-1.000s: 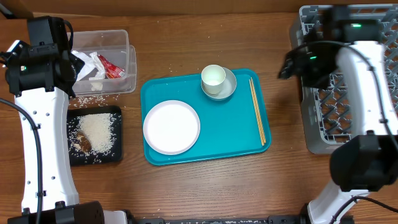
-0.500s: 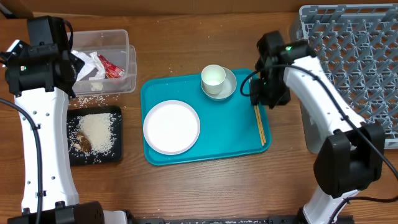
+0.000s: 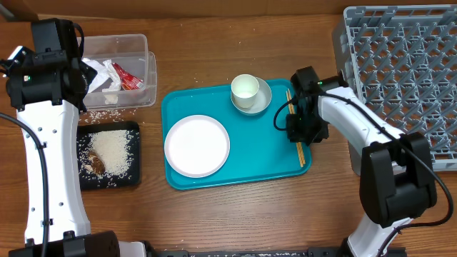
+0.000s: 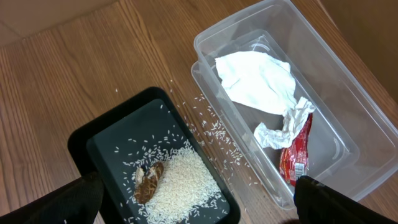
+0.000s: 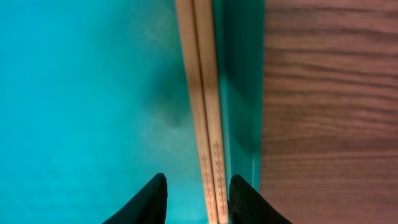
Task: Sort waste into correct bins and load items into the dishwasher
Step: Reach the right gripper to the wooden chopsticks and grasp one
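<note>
While the right end effector (image 5: 196, 200) hangs low over the teal tray (image 5: 87, 93), its two black fingers (image 5: 147, 200) stand apart, one on each side of the wooden chopsticks (image 5: 204, 106). They are not clamped on the pair, and I cannot tell whether they touch it. The chopsticks lie side by side, running straight ahead of the fingertips along the tray's raised edge. The bare counter (image 5: 323, 93) begins just past that edge on the right finger's side.

From above, the white plate (image 3: 197, 145) lies well to the left of this end effector on the same tray. The white cup (image 3: 244, 88) sits in its saucer (image 3: 264, 98), ahead and to the left. The grey dish rack (image 3: 400, 78) stands on the counter off to the right and ahead of the end effector.

The left end effector (image 4: 199, 208) is spread wide with nothing between its fingers. Below and ahead of it, on the right finger's side, is the clear tub (image 4: 348, 124), which holds the crumpled napkin (image 4: 256, 81) and the red wrapper (image 4: 297, 155). Toward the left finger sits the black tray (image 4: 93, 143), holding a heap of rice (image 4: 183, 183) and a brown scrap (image 4: 148, 182). Loose grains (image 4: 214, 127) dot the counter between the two bins.
</note>
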